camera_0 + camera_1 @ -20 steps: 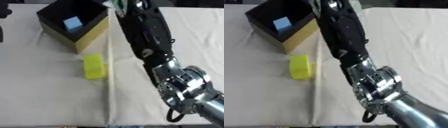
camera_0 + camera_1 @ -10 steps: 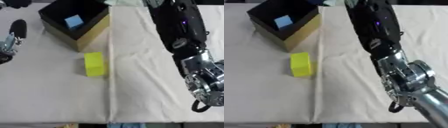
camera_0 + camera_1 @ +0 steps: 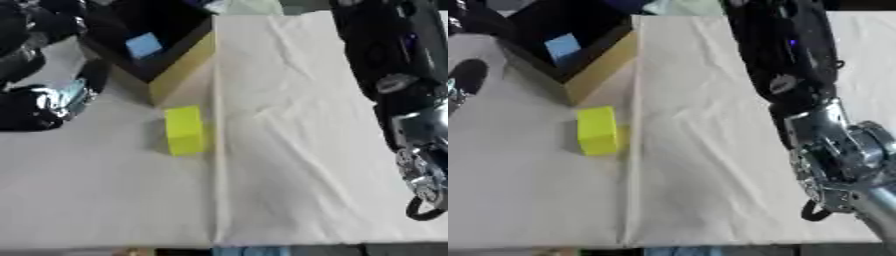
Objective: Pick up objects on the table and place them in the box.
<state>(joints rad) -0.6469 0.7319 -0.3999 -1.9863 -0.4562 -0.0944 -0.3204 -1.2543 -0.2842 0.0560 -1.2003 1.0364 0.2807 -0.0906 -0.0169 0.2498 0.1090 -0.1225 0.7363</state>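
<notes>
Table [image 3: 297, 150] covered in matt off-white cloth, lightly creased. Yellow block [image 3: 185, 130]: smooth, matt. Box [image 3: 188, 57]: plain yellow outer walls, dull black interior. Right arm [image 3: 785, 55]: black glossy shell, polished silver metal joint.

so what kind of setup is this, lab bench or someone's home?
Likely a lab or test bench, though I can't be sure: a table under a plain cream cloth, holding only a yellow block and a black-lined box with a blue block inside.

Prob. a lab/test bench: plain cloth-covered table [image 3: 289, 150] w/ staged box [image 3: 162, 45] & yellow block [image 3: 185, 129].
</notes>
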